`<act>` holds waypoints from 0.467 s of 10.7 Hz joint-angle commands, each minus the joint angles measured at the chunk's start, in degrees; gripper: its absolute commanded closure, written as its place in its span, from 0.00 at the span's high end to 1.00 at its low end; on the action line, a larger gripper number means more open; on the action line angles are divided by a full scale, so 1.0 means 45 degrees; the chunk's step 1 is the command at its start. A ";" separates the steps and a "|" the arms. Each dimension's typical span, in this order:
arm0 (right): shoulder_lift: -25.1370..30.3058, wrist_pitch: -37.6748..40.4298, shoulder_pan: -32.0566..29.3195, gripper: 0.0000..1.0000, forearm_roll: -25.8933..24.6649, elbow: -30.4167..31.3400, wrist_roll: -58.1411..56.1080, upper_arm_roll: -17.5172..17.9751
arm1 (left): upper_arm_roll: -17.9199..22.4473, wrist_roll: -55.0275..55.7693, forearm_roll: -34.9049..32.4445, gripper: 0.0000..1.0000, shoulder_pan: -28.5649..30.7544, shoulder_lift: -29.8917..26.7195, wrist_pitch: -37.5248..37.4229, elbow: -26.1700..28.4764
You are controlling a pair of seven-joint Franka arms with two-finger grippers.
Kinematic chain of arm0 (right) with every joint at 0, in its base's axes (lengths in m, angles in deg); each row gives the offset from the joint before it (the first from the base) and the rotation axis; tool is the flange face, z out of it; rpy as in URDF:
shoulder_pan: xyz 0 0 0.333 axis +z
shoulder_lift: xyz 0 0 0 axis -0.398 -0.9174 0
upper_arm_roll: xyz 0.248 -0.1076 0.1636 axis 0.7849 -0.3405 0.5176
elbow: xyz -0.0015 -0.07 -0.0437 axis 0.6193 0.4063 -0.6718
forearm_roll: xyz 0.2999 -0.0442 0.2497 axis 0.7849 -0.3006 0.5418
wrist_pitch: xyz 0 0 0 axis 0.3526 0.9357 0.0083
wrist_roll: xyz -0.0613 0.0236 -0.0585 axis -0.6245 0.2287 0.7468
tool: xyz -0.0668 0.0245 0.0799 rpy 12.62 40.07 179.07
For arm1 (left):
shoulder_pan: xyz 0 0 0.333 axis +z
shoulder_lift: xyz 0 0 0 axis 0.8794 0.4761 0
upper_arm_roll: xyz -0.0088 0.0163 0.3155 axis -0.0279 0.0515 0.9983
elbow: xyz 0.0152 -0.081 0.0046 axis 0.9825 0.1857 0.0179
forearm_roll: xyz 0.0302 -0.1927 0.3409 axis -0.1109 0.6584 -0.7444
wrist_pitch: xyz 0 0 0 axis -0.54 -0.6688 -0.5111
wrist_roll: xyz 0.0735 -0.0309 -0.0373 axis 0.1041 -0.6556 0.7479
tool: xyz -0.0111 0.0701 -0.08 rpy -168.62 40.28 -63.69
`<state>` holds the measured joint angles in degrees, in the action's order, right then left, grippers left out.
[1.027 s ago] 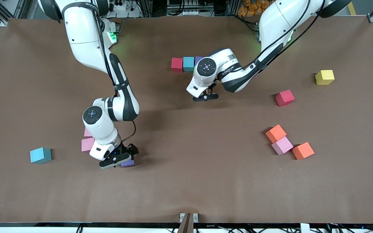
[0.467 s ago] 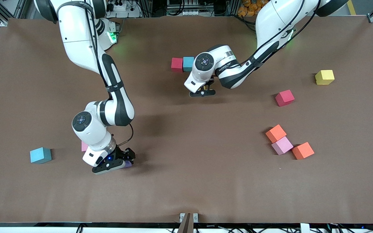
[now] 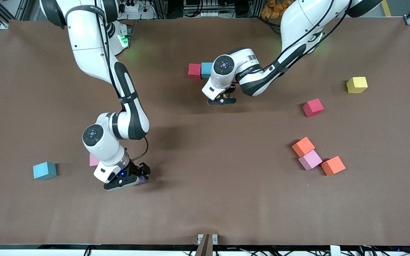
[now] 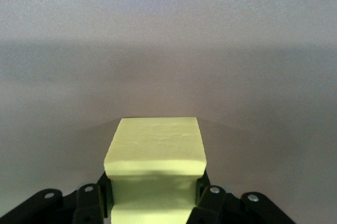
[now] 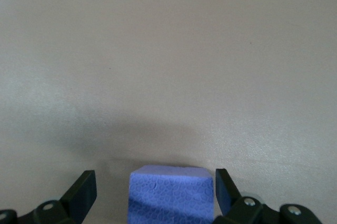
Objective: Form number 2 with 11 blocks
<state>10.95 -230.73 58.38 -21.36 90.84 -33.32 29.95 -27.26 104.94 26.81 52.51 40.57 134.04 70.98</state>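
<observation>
Left wrist view shows left hand (image 4: 152, 203) clamping a pale green block (image 4: 156, 153); right hand (image 5: 152, 192) spread wide astride purple block (image 5: 171, 192), barely visible from front; brown tabletop (image 3: 226, 199).

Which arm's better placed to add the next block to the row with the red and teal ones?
Left. The left gripper is shut on a yellow-green block right by the red block and teal block. The right gripper is open around a purple block, well away from that row.
</observation>
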 commanded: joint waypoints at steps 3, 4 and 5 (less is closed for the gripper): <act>-0.0084 -0.0873 -0.0126 1.00 0.0213 0.0485 -0.0152 0.0136 | -0.0192 0.0269 -0.0416 0.21 0.0021 -0.0281 0.0110 0.0519; -0.0084 -0.0874 -0.0145 1.00 0.0213 0.0505 -0.0249 0.0136 | -0.0211 0.0269 -0.0416 0.21 0.0021 -0.0281 0.0110 0.0538; -0.0084 -0.0874 -0.0184 1.00 0.0213 0.0525 -0.0443 0.0136 | -0.0211 0.0269 -0.0416 0.22 0.0021 -0.0281 0.0110 0.0577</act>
<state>10.33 -233.90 58.36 -21.36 92.76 -33.57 29.92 -28.00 104.94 26.53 52.50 40.48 134.06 71.67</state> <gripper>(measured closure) 0.000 0.405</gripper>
